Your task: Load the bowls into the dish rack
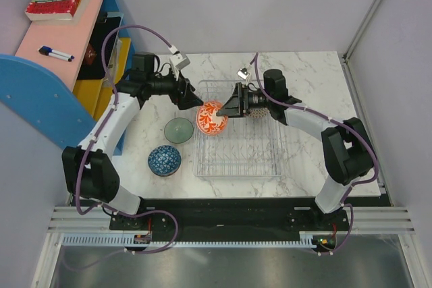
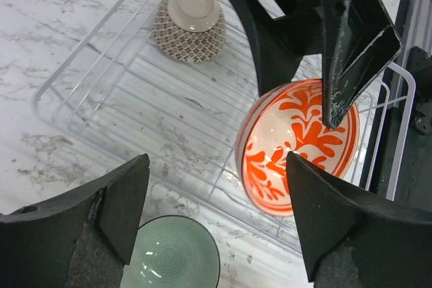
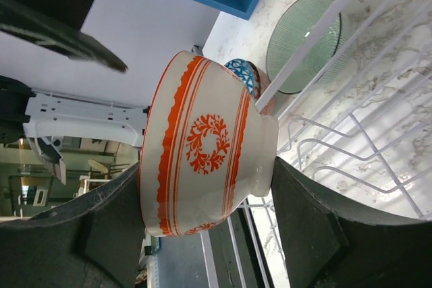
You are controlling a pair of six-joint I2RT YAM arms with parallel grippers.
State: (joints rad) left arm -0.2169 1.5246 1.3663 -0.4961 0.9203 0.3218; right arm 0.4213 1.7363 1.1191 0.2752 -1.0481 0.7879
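Observation:
My right gripper (image 1: 226, 109) is shut on an orange-and-white bowl (image 1: 212, 118) and holds it tipped on its side over the left end of the silver wire dish rack (image 1: 236, 156). In the right wrist view the bowl (image 3: 202, 146) sits between my fingers, one on its rim side and one on its foot. My left gripper (image 1: 192, 99) is open and empty just left of that bowl (image 2: 297, 139). A brown patterned bowl (image 2: 191, 25) lies upside down in the rack (image 2: 135, 92). A green bowl (image 1: 179, 129) and a blue patterned bowl (image 1: 164, 160) stand on the table left of the rack.
A blue shelf unit (image 1: 40, 99) with yellow contents stands off the table's left edge. A pink shelf (image 1: 64, 28) above it carries a book and markers. White walls close the back and the right.

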